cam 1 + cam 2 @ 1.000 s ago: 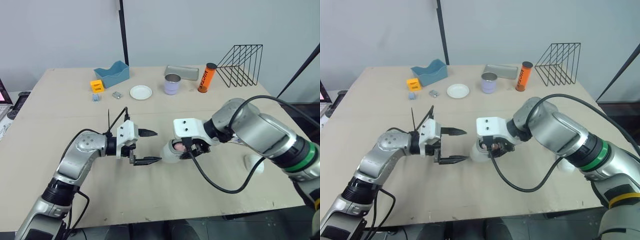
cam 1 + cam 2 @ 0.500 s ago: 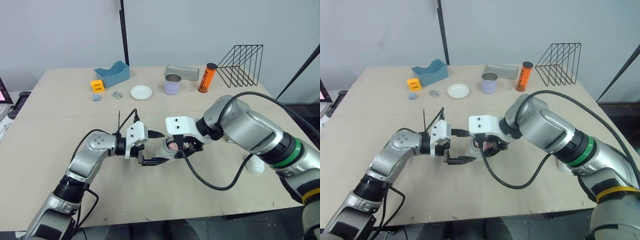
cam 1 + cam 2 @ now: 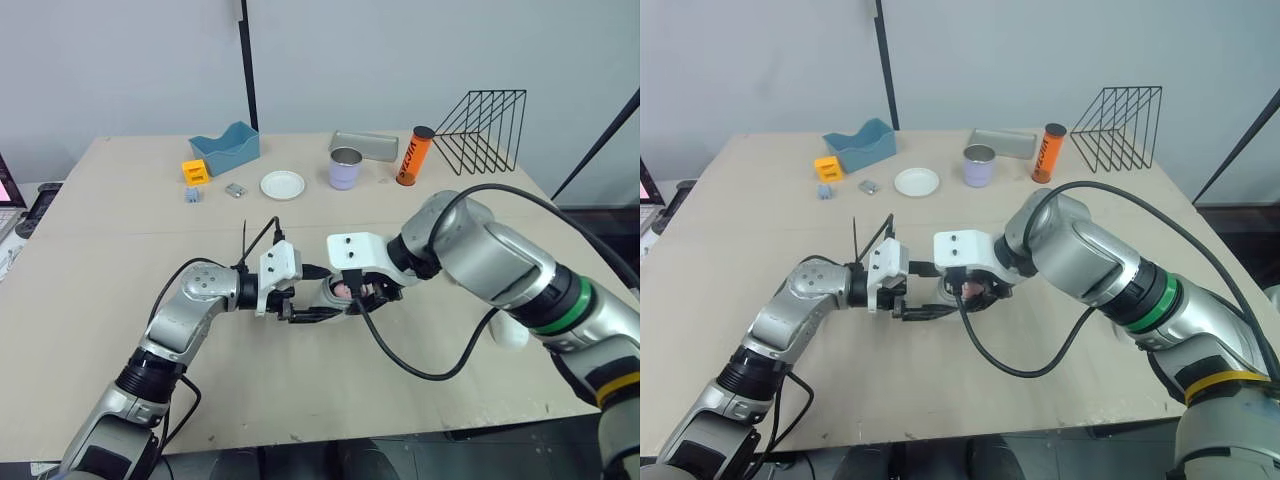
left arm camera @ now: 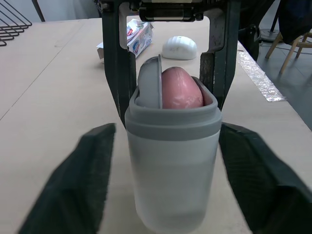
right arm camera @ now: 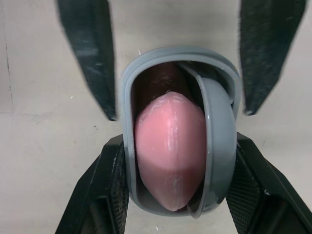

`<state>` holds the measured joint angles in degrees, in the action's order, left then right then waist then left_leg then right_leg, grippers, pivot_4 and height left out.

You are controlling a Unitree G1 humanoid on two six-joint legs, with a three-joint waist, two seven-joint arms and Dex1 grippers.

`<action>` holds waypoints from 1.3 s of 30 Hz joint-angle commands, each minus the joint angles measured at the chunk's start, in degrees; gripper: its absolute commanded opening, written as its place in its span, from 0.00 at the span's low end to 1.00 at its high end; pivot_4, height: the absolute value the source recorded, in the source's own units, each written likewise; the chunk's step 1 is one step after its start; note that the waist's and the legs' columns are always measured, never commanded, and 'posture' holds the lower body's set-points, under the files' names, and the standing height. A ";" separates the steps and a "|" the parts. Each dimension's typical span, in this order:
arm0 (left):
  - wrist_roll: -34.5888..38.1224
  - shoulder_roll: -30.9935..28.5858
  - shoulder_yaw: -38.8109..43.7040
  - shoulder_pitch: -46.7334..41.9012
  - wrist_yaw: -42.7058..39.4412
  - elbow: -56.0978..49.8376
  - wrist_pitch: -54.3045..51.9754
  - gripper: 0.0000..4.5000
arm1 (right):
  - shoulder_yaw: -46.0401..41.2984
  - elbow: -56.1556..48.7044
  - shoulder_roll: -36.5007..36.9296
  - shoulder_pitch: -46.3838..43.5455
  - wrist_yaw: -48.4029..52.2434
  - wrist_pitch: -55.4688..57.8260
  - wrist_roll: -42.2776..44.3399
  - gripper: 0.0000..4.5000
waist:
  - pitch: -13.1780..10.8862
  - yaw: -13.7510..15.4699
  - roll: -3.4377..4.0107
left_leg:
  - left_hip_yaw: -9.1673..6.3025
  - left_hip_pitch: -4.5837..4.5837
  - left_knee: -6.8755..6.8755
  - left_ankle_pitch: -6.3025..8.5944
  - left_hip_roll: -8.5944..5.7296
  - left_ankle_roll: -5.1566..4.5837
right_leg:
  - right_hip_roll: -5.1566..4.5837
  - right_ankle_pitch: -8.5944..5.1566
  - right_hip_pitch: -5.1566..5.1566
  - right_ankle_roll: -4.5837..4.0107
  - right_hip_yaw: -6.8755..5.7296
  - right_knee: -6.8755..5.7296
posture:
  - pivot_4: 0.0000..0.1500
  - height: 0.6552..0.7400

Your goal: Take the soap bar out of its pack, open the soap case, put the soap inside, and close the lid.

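The soap case [image 3: 333,297] is a translucent grey tub held upright just above the table's middle. The pink soap bar [image 5: 169,141] stands inside it, and a grey inner flap [image 4: 150,83] leans beside the soap. My right gripper [image 3: 366,292] is shut on the case, its fingers [image 5: 105,195] pressing both sides. My left gripper [image 3: 318,295] is open, with one fingertip [image 4: 92,161] on each side of the case, apart from it. The torn soap pack [image 4: 139,35] lies on the table behind.
A white domed object [image 3: 510,333] lies near the right edge. Along the back stand a blue tray [image 3: 224,147], an orange block [image 3: 194,171], a white dish [image 3: 282,184], a lilac cup [image 3: 345,168], a grey tray [image 3: 364,145], an orange tube [image 3: 412,156] and a wire rack [image 3: 482,128].
My left gripper has moved right until its open fingers straddle the case. My right gripper has carried the case a little to the left, towards it.
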<state>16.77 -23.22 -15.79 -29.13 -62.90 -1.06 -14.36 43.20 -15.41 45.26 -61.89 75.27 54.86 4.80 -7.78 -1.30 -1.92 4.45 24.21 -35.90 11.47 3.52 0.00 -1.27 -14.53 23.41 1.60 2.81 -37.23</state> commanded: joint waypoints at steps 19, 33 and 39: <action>-0.99 0.47 0.44 -1.98 0.28 -0.27 -0.28 0.43 | -1.49 -1.61 -1.73 -2.53 0.99 0.96 -1.02 0.47 | 0.00 0.01 0.00 | -0.01 0.01 -0.08 0.00 -0.03 0.00 | 0.00 0.00 -0.02 0.02 -0.01 -0.06 | 1.00 0.99; -3.08 0.74 -0.06 -1.89 0.66 0.56 1.35 0.43 | -2.20 -2.08 -2.19 0.10 -0.29 -2.55 -2.36 0.47 | 0.00 0.01 0.00 | 0.01 0.01 -0.09 0.00 -0.04 0.00 | 0.01 -0.01 -0.04 0.03 -0.01 -0.07 | 1.00 0.99; -3.40 0.87 -0.03 -1.39 0.85 0.31 1.67 0.43 | -3.09 -1.73 -3.18 0.35 -0.32 -0.06 -1.15 0.67 | 0.00 0.01 0.00 | 0.01 0.01 -0.11 0.00 -0.04 0.00 | 0.01 -0.01 -0.04 0.03 -0.01 -0.09 | 1.00 0.99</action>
<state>13.37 -22.99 -16.18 -29.86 -62.94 0.09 -13.66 42.47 -15.52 43.08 -61.08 74.64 54.07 2.13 -7.78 -1.29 -1.91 4.45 24.22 -36.02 11.47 3.49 0.00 -1.25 -14.53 23.37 1.63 2.81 -37.33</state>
